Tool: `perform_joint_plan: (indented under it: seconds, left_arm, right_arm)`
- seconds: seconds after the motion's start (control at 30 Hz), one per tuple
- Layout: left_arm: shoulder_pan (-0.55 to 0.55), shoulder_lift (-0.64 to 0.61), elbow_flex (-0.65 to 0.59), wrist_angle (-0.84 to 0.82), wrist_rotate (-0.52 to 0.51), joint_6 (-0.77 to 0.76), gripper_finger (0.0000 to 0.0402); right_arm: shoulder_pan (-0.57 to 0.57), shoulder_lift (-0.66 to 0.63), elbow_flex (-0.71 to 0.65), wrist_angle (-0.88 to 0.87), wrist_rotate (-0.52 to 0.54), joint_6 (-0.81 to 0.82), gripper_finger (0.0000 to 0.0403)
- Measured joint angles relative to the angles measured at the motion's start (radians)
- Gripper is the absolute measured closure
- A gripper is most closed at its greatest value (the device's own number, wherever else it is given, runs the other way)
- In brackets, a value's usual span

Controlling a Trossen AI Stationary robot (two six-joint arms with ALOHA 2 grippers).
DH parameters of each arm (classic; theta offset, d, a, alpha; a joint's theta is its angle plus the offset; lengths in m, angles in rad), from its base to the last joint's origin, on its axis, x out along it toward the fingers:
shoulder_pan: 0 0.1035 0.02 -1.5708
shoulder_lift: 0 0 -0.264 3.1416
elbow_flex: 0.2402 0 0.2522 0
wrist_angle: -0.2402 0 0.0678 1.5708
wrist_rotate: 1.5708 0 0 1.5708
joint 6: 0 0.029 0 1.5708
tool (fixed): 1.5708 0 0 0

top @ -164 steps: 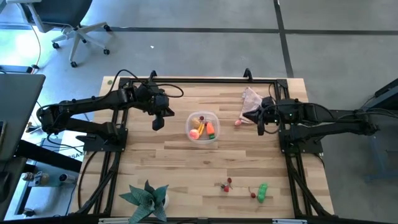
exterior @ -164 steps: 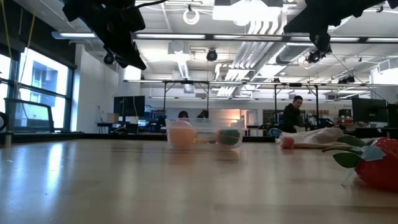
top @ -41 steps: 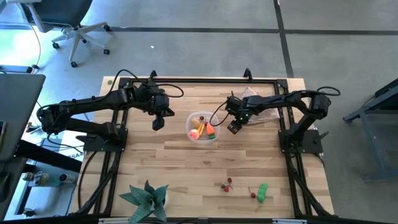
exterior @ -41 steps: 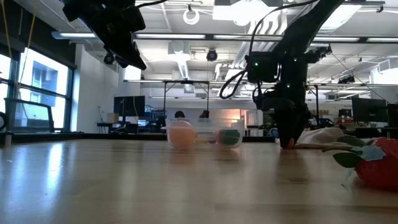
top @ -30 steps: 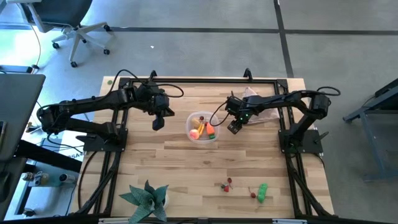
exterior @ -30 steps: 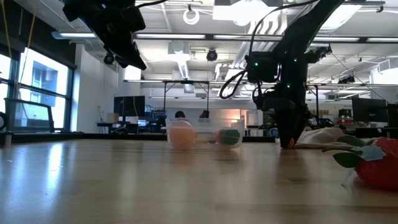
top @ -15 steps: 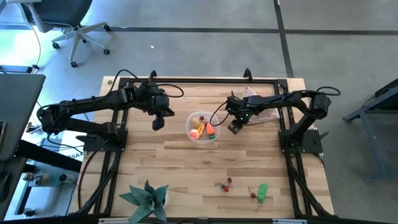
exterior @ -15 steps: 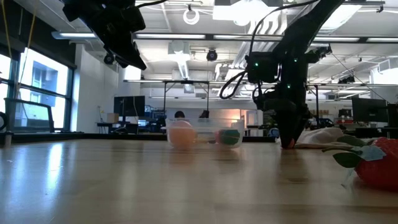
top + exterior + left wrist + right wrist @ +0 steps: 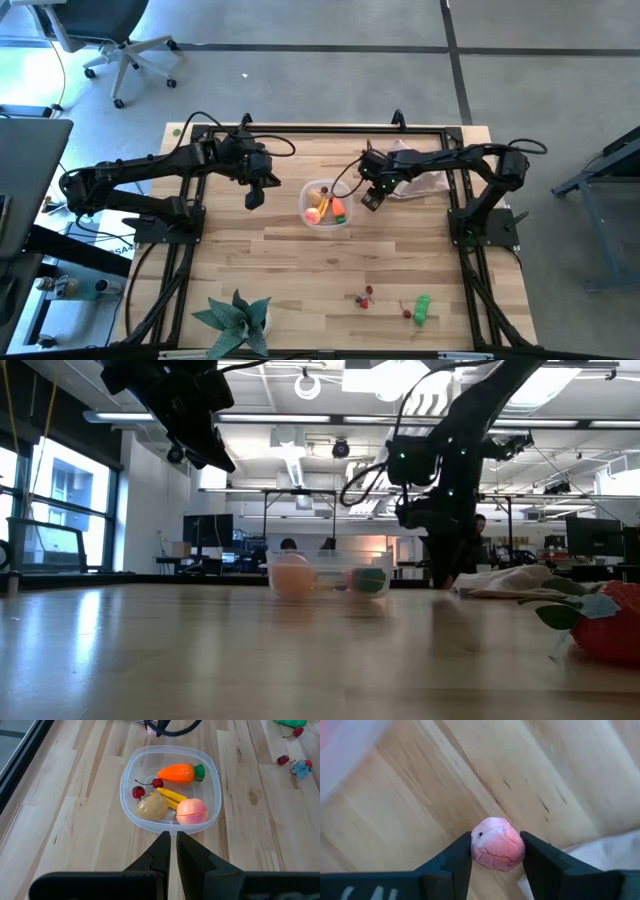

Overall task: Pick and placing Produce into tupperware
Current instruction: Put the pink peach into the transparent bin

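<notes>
So the right gripper [image 9: 496, 851] has its fingers [image 9: 456, 857] clamped on a small pink-red produce piece [image 9: 498, 844], held just above the wooden tabletop [image 9: 300, 270]. In the high view that gripper [image 9: 368, 200] sits just beside the tupperware [image 9: 327, 203], on the side facing the tabletop's right edge, with the pinkish cloth [image 9: 412, 160] near the far right corner behind it.

The tupperware is around the middle of the tabletop and already has a carrot [image 9: 180, 773], a tan potato [image 9: 152, 807], yellow sticks [image 9: 171, 796], cherries [image 9: 138, 792] and a pink peach-looking piece [image 9: 191, 812] inside.

The left gripper [image 9: 254, 197] hangs on the tupperware's other side, apart from it, fingers [image 9: 161, 851] nearly together and holding nothing.

More cherries [image 9: 365, 296] and a green pepper [image 9: 422, 308] lie near the front edge, and a leafy plant [image 9: 236, 318] is at the front left.
</notes>
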Motion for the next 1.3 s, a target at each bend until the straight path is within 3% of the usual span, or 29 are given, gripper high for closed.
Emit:
perform_joint_plan:
  seconds: [0.43, 0.7, 0.83, 1.3]
  left_arm:
    - [0.000, 0.000, 0.000, 0.000, 0.000, 0.000, 0.0380]
    - [0.000, 0.000, 0.000, 0.000, 0.000, 0.000, 0.0380]
    - [0.000, 0.000, 0.000, 0.000, 0.000, 0.000, 0.0380]
    - [0.000, 0.000, 0.000, 0.000, 0.000, 0.000, 0.0380]
  right_arm:
    - [0.010, -0.003, 0.209, -0.102, -0.004, -0.068, 0.0261]
    - [0.105, -0.005, 0.375, -0.077, -0.030, -0.154, 0.0261]
    - [0.149, 0.004, 0.387, 0.017, -0.048, -0.172, 0.0261]
    - [0.158, 0.197, 0.386, 0.074, -0.119, -0.211, 0.0261]
